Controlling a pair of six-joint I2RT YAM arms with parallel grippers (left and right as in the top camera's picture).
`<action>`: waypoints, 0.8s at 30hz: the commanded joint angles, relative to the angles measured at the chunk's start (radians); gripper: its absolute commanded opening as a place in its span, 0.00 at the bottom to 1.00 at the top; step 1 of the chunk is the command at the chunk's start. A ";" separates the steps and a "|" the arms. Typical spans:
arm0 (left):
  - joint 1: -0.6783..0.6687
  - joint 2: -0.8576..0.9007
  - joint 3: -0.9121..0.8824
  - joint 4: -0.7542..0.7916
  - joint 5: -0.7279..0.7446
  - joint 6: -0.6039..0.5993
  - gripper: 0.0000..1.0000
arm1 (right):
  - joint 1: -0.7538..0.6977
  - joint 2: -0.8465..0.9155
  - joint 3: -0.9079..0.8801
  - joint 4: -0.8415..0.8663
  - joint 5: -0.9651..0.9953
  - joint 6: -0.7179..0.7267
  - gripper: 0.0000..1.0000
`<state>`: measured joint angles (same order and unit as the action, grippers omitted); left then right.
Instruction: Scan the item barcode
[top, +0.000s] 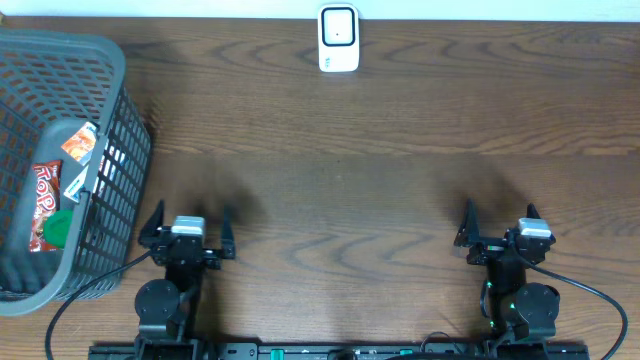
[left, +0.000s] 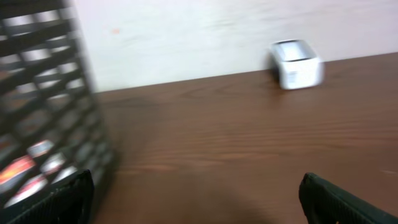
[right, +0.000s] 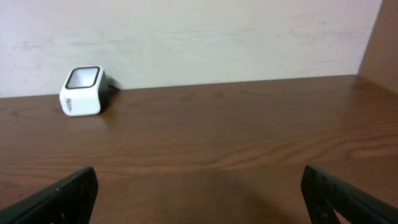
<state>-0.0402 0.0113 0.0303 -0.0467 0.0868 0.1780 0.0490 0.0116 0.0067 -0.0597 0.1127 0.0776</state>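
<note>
Fingers of your left gripper and right gripper stand spread and empty; the red snack packet lies lengthwise front-to-back in the basket just left of your left gripper, the nearer arm.

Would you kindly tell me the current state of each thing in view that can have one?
basket: upright, holding packets.
snack packets: lying inside the basket, not gripped.
scanner: standing at the far side, nothing held in front of it.
left gripper: open, empty, beside the basket.
right gripper: open, empty.
</note>
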 joint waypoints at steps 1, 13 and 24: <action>0.000 0.019 0.002 -0.039 0.266 -0.019 0.99 | -0.006 -0.006 -0.001 -0.004 0.003 -0.012 0.99; 0.000 0.645 1.000 -0.506 0.293 -0.137 1.00 | -0.006 -0.006 -0.001 -0.004 0.003 -0.012 0.99; 0.024 1.122 1.803 -1.188 0.204 -0.153 1.00 | -0.006 -0.006 -0.001 -0.004 0.003 -0.012 0.99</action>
<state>-0.0399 1.0569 1.7374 -1.1831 0.4145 0.0624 0.0490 0.0120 0.0067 -0.0605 0.1120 0.0746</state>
